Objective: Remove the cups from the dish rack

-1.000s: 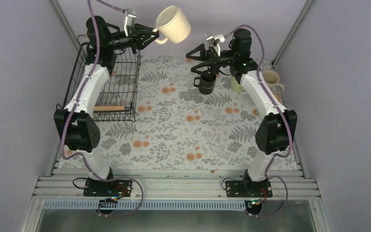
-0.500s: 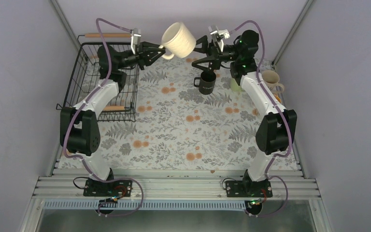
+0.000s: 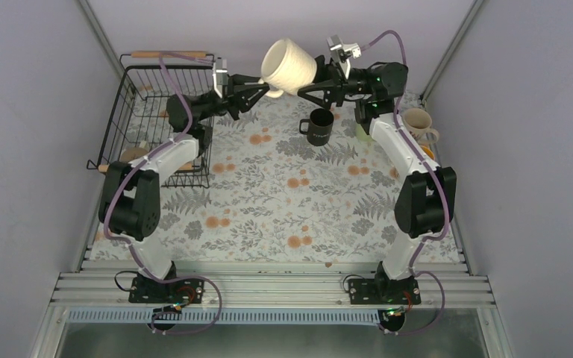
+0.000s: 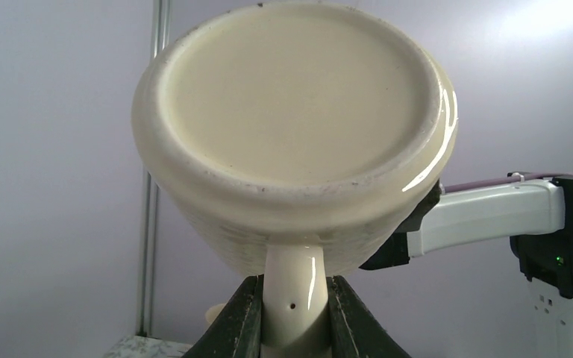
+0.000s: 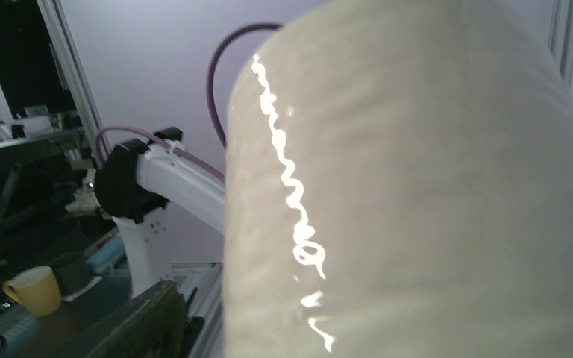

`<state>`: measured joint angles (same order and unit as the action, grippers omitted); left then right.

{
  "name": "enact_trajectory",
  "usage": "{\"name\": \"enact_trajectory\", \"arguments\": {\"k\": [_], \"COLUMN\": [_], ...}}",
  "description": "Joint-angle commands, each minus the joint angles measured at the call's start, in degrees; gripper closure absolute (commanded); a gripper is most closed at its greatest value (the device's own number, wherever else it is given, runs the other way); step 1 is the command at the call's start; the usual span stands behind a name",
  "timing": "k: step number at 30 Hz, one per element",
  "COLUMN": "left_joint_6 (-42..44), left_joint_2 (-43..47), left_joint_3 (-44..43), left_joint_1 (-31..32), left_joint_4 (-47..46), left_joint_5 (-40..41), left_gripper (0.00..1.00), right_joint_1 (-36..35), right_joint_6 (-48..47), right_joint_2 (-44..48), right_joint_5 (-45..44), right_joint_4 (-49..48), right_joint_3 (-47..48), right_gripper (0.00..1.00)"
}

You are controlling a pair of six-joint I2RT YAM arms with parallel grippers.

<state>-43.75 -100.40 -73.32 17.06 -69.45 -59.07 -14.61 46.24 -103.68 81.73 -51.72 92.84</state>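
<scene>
Left arm (image 3: 166, 149) raised high, tool (image 3: 258, 83) pinching cream mug (image 3: 289, 66) by handle.

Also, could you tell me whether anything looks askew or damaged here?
Only the cream mug: it hangs tilted in mid-air, pinched by its handle in the left end effector, the right end effector at its body. No cracks or spills show.

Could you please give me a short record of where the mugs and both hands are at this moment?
cream mug: held in the air, tilted
left hand: shut on the cream mug's handle
right hand: jaws either side of its body, grip unclear
black mug: upright on the table
rack: at the table's left edge
</scene>
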Motion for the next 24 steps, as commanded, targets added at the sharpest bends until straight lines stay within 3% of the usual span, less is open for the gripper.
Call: {"name": "enact_trajectory", "arguments": {"k": [1, 7, 19, 22, 24], "left_joint_6": [-3.8, -8.5, -10.0, -10.0, -9.9], "left_joint_2": [-2.6, -6.8, -8.8, -8.5, -8.1], "left_joint_3": [1.3, 0.1, -1.4, -1.3, -1.1], "left_joint_1": [0.5, 0.9, 3.4, 3.6, 3.7], "left_joint_4": [-16.0, -22.3, -23.8, -23.3, -23.2], "left_joint_5": [5.1, 6.2, 5.4, 5.3, 5.0], "left_gripper": [0.98, 0.98, 0.98, 0.98, 0.98], "right_joint_1": [-0.4, -0.6, -2.1, -2.3, -2.5], "right_joint_6": [8.5, 13.8, 17.3, 17.0, 16.7], "right_joint_2": [-0.4, -0.4, -2.9, -3.1, -2.9], "right_joint_5": [-2.6, -1.9, -1.1, -0.8, -0.6], "right_joint_4": [-11.2, -17.5, -21.9, -21.7, -21.3], "right_joint_3": [-0.2, -1.7, -1.5, -1.3, -1.5], "right_gripper": [0.34, 0.52, 0.68, 0.79, 0.92]}}
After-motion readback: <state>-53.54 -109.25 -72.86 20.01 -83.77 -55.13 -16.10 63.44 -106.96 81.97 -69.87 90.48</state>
